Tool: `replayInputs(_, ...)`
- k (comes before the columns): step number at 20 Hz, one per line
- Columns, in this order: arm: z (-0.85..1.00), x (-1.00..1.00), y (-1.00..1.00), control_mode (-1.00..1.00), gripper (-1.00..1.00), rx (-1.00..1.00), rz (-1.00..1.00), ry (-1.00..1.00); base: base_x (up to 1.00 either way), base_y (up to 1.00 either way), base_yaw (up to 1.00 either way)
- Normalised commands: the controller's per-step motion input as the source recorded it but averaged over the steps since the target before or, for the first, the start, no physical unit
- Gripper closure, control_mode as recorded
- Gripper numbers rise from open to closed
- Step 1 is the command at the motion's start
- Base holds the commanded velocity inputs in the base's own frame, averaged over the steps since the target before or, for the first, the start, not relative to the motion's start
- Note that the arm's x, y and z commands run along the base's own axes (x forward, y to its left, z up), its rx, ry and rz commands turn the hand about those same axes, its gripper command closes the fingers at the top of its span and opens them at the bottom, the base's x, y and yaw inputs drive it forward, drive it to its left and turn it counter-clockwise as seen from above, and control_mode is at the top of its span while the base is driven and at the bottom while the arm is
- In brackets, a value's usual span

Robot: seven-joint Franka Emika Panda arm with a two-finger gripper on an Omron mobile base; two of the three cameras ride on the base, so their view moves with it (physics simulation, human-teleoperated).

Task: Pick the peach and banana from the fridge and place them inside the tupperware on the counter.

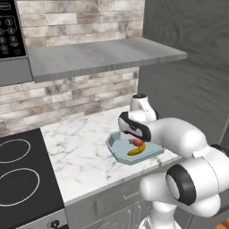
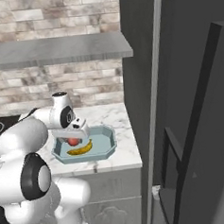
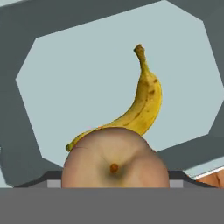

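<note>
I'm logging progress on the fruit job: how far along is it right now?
Done: the banana lies on the floor of the tupperware on the counter. In hand: the peach sits right under the gripper, over the tray beside the banana; whether it is released, I cannot tell. Left: letting go if needed and pulling the arm away.

Matt pale plastic-looking tupperware sits on a polished marble-veined bench, holding a smooth, speckled banana and a downy-looking peach.
</note>
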Motion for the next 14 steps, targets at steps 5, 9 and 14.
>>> replayInputs(5,-0.47,0.31,0.04,-1.0,1.0,0.0,0.0,0.0,0.0,0.0,0.0)
replayInputs(9,-0.49,0.26,0.05,-1.0,1.0,0.0,0.0,0.0,0.0,0.0,0.0)
replayInputs(14,-0.44,0.14,0.08,-1.0,-1.0,-0.01,0.0,0.0,0.0,0.0,0.0)
